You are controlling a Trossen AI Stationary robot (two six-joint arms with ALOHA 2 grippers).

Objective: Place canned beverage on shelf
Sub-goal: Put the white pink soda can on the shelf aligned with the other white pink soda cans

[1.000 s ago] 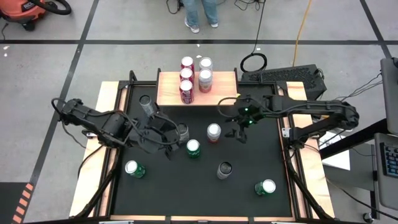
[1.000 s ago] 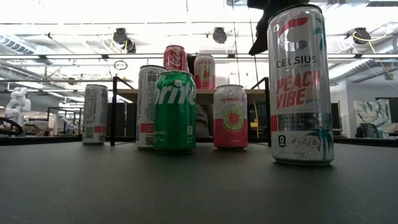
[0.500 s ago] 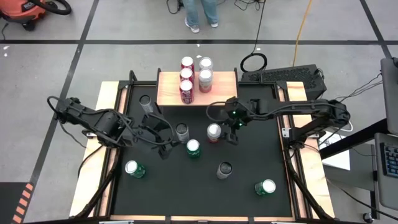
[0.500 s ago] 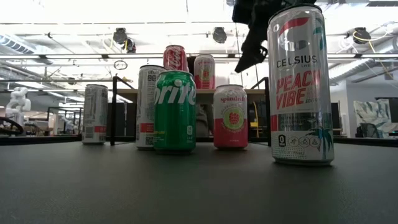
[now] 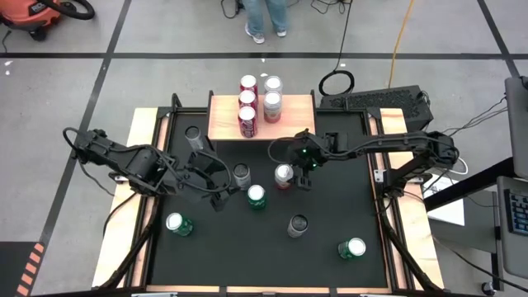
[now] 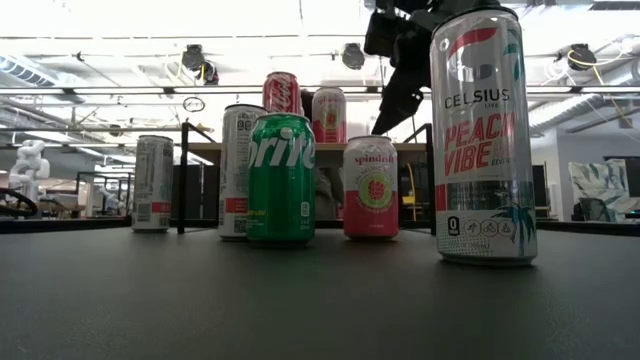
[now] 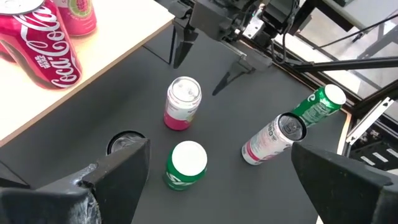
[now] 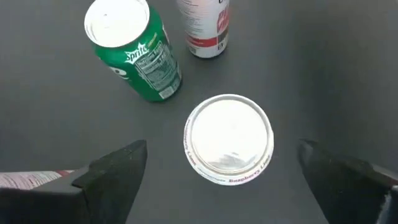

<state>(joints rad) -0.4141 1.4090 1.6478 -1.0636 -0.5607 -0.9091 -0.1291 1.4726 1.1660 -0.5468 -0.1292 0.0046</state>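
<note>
Since a second ago the right gripper (image 5: pixel 299 172) has edged a little further toward the centre and now hangs directly over the pink raspberry can (image 5: pixel 283 176), its fingers (image 7: pixel 180 50) spread wide on either side of the can's top without touching it; the can has not moved. The left gripper (image 5: pixel 224 183) has shifted only slightly and waits toward 9 o'clock with its fingers wide, holding nothing, just beside a grey-topped can (image 5: pixel 241 175). The shelf (image 5: pixel 297 115) sits at 12 o'clock, at the far edge of the table (image 5: pixel 142 132), already carrying five cans (image 5: pixel 247 103), red ones in a column with pink ones beside them; its 3 o'clock third is bare wood. Close around the raspberry can stand a green Sprite can (image 5: pixel 256 196) toward 7 o'clock and a tall Celsius can (image 5: pixel 298 225) toward 5 o'clock. Two more green cans (image 5: pixel 178 223) stand near the 6 o'clock corners, and a slim can (image 5: pixel 195 137) near 10 o'clock.
</note>
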